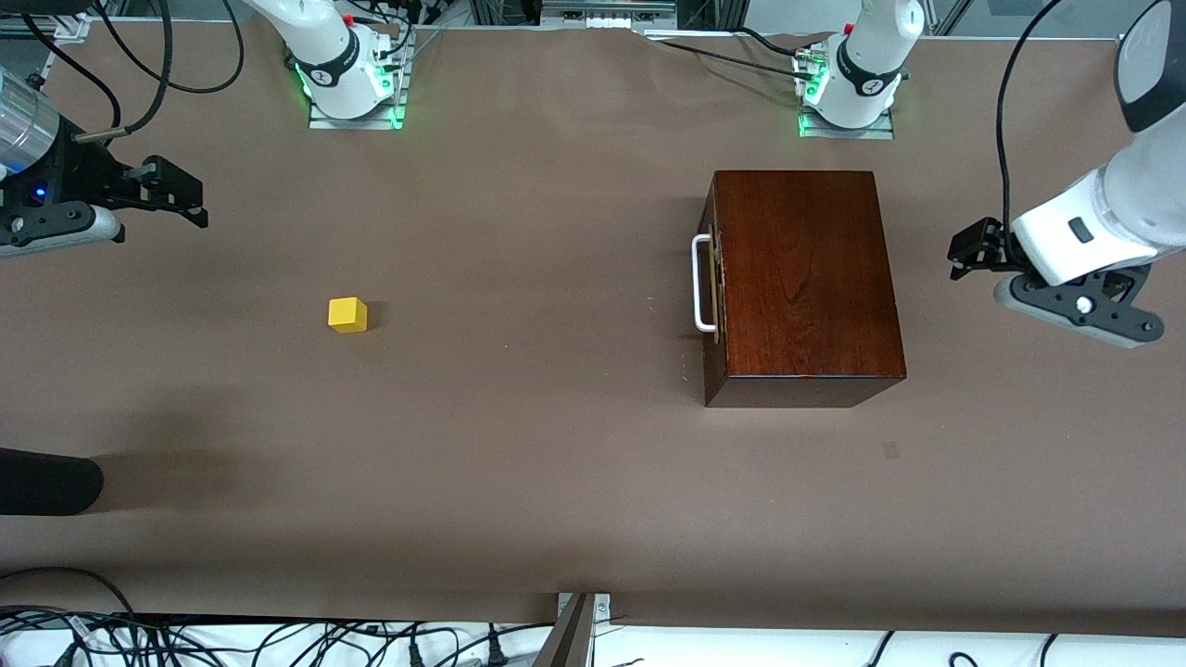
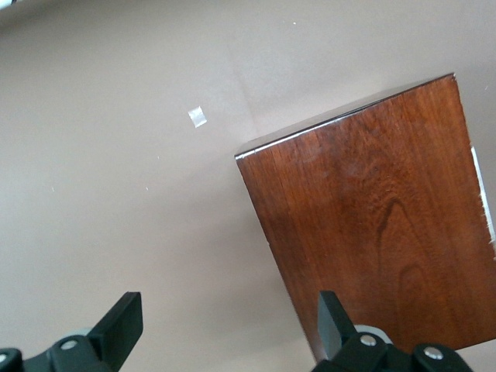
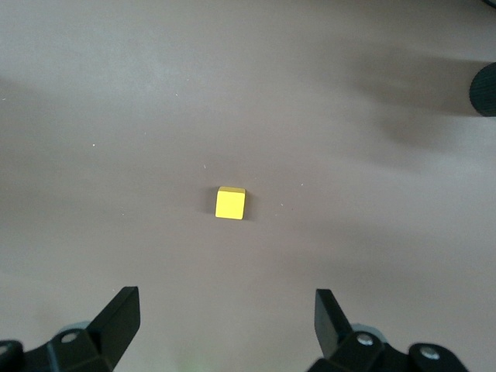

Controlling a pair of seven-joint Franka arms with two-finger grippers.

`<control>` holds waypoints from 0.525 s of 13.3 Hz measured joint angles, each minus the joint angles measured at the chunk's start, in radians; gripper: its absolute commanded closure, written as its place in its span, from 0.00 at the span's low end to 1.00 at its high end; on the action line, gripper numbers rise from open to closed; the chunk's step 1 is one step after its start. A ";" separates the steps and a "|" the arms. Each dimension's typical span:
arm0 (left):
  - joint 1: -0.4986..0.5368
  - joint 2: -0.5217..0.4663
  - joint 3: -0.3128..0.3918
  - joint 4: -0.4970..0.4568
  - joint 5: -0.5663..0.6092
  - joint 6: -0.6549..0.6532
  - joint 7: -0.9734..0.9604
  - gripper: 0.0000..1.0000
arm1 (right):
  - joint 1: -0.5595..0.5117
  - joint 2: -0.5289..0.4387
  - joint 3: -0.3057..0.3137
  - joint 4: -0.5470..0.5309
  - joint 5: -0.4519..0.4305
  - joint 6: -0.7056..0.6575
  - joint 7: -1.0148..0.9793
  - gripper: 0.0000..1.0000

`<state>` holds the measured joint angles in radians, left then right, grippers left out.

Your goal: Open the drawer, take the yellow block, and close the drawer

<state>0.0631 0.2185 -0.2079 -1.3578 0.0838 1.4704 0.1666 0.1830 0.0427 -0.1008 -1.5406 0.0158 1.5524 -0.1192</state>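
Closest to the camera: box (image 1: 804, 283), dark wood, on the table (image 1: 556, 463), drawer (image 1: 712, 287) pushed in, white handle (image 1: 701, 283) facing the block (image 1: 347, 315). Yellow block well apart, toward the right arm's end. Left gripper (image 2: 229, 322) over the box edge, fingers spread, empty. Right gripper (image 3: 225, 322) above the block, fingers spread, empty.

Right arm reaching out at its own end of the table (image 1: 556, 482), right gripper (image 1: 190, 199) raised above the bare surface near that edge, fingers (image 3: 116, 318) spread wide, holding nothing. Left arm bent at the table's other end, left gripper (image 1: 968, 250) raised by that edge, fingers (image 2: 124, 318) apart, empty.
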 measured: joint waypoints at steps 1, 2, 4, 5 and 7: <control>-0.021 -0.036 0.040 -0.042 -0.012 0.010 -0.015 0.00 | 0.000 0.000 0.000 0.000 -0.001 0.000 0.000 0.00; -0.047 -0.079 0.096 -0.100 -0.027 0.034 -0.022 0.00 | 0.000 0.000 -0.001 0.000 -0.003 0.000 0.000 0.00; -0.096 -0.175 0.209 -0.227 -0.056 0.071 -0.031 0.00 | 0.000 0.001 -0.001 0.001 -0.006 0.000 0.000 0.00; -0.103 -0.220 0.237 -0.288 -0.057 0.080 -0.062 0.00 | 0.000 0.001 -0.001 0.001 -0.006 0.000 0.000 0.00; -0.104 -0.286 0.252 -0.377 -0.051 0.091 -0.118 0.00 | 0.000 0.001 -0.001 0.001 -0.006 0.000 0.000 0.00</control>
<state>-0.0405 -0.0677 0.0445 -1.7351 0.0329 1.5616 0.0489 0.1829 0.0436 -0.1020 -1.5397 0.0099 1.5520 -0.1192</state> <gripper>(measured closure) 0.000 0.000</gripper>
